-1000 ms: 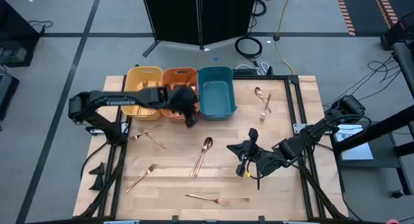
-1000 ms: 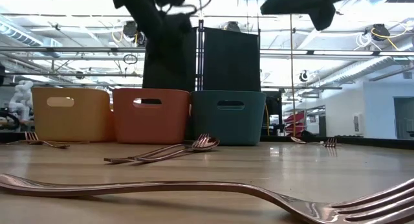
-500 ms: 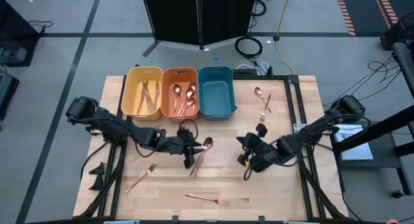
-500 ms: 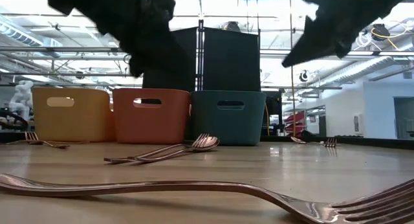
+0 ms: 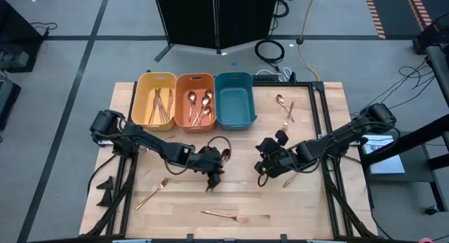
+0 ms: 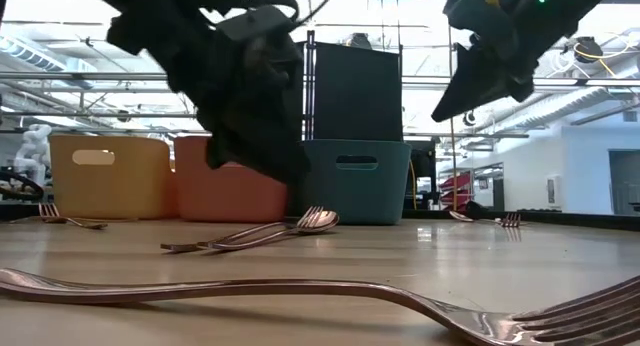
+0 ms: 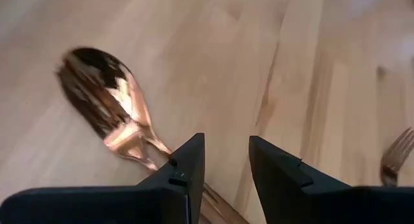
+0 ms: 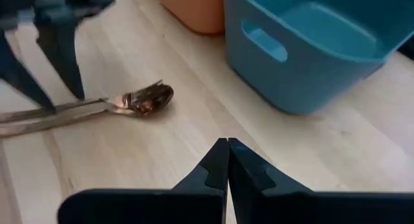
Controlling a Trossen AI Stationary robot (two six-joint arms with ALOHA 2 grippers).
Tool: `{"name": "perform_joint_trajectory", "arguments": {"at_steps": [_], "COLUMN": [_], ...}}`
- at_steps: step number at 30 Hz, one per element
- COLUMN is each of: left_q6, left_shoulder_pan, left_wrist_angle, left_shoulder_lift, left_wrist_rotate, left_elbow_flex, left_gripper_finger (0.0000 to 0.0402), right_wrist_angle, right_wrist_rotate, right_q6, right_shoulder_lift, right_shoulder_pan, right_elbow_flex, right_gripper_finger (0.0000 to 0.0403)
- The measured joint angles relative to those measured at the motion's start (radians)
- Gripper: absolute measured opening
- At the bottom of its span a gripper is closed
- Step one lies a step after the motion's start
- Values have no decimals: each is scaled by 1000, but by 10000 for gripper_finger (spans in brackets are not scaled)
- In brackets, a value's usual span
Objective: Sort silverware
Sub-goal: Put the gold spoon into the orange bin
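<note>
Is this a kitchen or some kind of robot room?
Probably a robot lab, not a kitchen. The table stands on a bare grey floor with loose cables, and the low view shows ceiling pipes like a workshop.

The wooden bench [image 5: 309,208] stands on a grey floor [image 5: 77,39] crossed by dark lines. A black cabinet [image 5: 214,18] stands behind it, with a coiled black cable [image 5: 269,50] and a yellow cable [image 5: 306,32] on the floor nearby. Across the room, a bright ceiling shows pipes [image 6: 90,78] and a pale wall [image 6: 590,171].
</note>
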Motion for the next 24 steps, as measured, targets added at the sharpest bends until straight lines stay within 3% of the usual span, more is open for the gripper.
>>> {"name": "perform_joint_trajectory", "arguments": {"at_steps": [5,10,18,24], "left_q6": [26,38,-145,-191], "left_shoulder_pan": [-3,-21,-32,-54], "left_wrist_angle": [-236,-459,-484,-496], "left_shoulder_lift": [24,23,82,191], "left_wrist_rotate": [-1,-145,-178,-161], "left_elbow_flex": [160,286,291,378], "left_gripper_finger": [116,116,116,116], "right_wrist_angle": [-5,1,-15,-30], "right_wrist_rotate": [0,8,10,6], "right_q6": [-90,-176,-196,-225], "right_shoulder_lift": [0,0,0,1], "right_shoulder_pan": [-26,-36,-49,-41], "right_elbow_flex": [50,88,89,89], "right_gripper_finger": [0,0,0,0]}}
